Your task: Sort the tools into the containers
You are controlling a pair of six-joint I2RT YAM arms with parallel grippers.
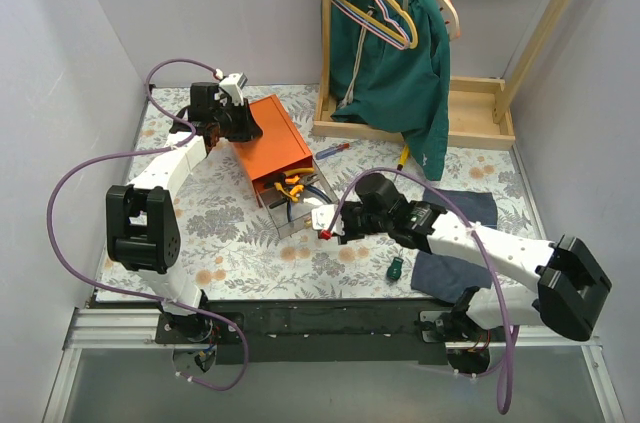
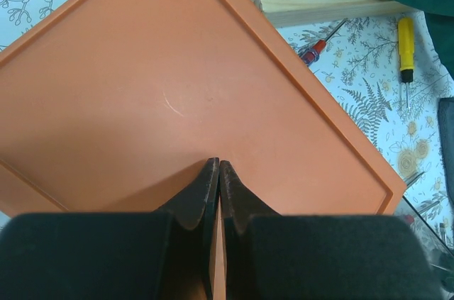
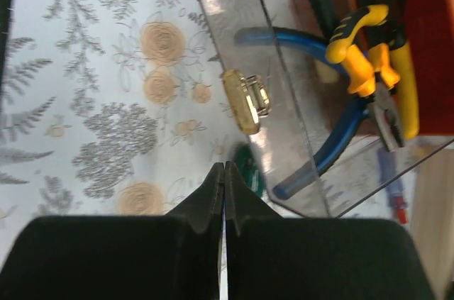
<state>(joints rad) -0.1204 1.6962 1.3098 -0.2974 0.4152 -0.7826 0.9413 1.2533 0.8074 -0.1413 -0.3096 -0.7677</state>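
I see my left jaws pressed together over the orange cabinet (image 2: 177, 101) — right jaws together too, the clear drawer (image 3: 284, 126) of pliers (image 3: 358, 66) just ahead.

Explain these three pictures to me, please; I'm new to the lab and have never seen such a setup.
Two robot arms are bolted at a table's near edge. The wide picture looks down from above; the other two come from cameras on each wrist. The left gripper, fingers shut, is over the orange cabinet. The right gripper, also shut and apparently empty, is beside the cabinet's open clear drawer, which holds blue-handled pliers and yellow-handled pliers. A yellow screwdriver and a green screwdriver lie loose on the flowered table.
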